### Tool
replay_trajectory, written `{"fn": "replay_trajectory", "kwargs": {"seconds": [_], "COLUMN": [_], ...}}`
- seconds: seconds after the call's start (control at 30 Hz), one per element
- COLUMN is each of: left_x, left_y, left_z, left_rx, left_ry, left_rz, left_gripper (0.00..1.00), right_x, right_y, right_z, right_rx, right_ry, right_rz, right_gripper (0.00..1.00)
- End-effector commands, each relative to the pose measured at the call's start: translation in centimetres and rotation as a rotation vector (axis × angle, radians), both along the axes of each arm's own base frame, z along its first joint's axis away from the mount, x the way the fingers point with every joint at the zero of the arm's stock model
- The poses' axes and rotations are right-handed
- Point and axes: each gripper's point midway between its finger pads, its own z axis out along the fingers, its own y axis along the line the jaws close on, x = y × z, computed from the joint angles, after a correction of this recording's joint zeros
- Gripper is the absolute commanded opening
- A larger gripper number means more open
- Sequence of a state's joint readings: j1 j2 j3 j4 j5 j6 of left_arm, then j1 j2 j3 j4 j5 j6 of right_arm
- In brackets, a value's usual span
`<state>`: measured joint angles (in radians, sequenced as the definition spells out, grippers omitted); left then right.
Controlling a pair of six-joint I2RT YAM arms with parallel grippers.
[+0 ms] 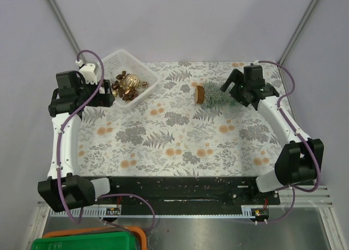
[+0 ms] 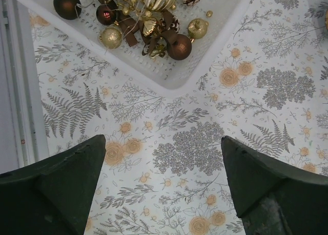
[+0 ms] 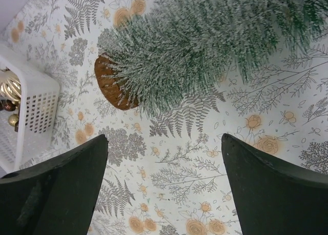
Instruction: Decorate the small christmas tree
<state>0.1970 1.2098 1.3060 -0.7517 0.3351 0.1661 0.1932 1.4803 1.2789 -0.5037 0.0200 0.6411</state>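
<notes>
The small christmas tree (image 3: 205,45) lies on its side just ahead of the right gripper (image 3: 164,153), seemingly bare, though its bristles blur. The ornaments (image 2: 148,19) sit in the white basket (image 2: 205,50) ahead of the left gripper (image 2: 163,153). Both grippers' jaws stand apart and empty, so decorating looks unstarted.

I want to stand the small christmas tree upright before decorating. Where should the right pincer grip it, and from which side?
Probably from above, across the narrower half of the small christmas tree: it lies on its side, wooden base toward the white basket, and the cone thins there.
</notes>
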Motion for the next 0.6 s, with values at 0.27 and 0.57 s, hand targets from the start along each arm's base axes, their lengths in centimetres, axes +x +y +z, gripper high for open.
{"fn": "replay_trajectory", "kwargs": {"seconds": [0.27,0.57], "left_x": [0.2,-0.3], "left_y": [-4.5,-4.5], "left_z": [0.8,-1.1], "left_rx": [-0.055,-0.055], "left_ry": [-0.036,0.015], "left_rz": [-0.103,-0.107], "left_gripper": [0.99,0.99], "right_x": [4.2,6.3], "right_y": [-4.7,-10.4], "right_z": [-1.9,-5.3], "right_rx": [0.216,0.156], "right_ry": [0.085,0.165], "right_rz": [-0.189,-0.392], "right_gripper": [0.99,0.98]}}
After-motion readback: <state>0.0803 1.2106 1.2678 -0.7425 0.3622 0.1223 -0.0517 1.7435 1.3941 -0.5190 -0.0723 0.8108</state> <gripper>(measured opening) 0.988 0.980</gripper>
